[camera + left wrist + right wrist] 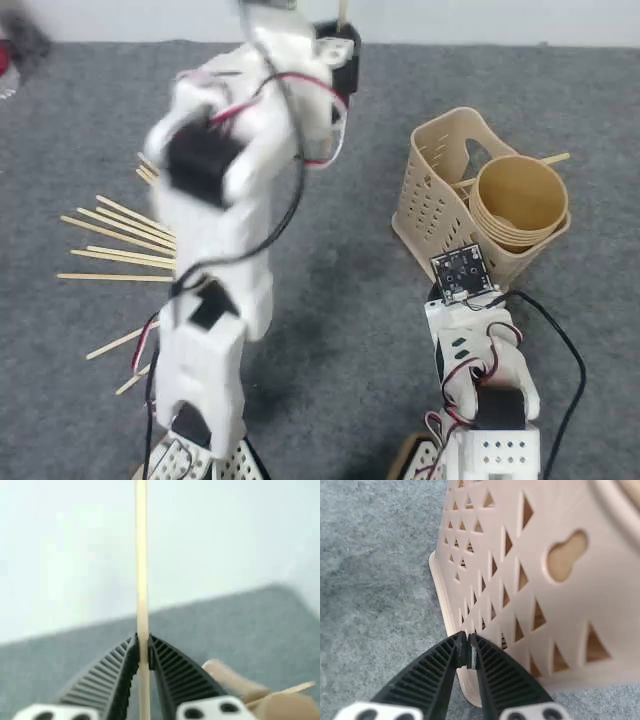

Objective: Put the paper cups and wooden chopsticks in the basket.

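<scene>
Left jaws gripping chopstick point(141, 580), right jaws perhaps touching basket point(605, 580)

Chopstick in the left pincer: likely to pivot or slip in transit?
Probably stiff: the chopstick runs straight above the left pincer. It may pivot, since it looks pinched at one narrow spot. Likely light, being thin wood.

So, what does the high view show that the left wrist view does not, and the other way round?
High view: loose chopsticks lying on the grey carpet, and paper cups stacked inside the basket. Left wrist view: the grip itself, the left hand closed on a held chopstick. Shared: that held chopstick, the carpet, and a beige part of the basket.
</scene>
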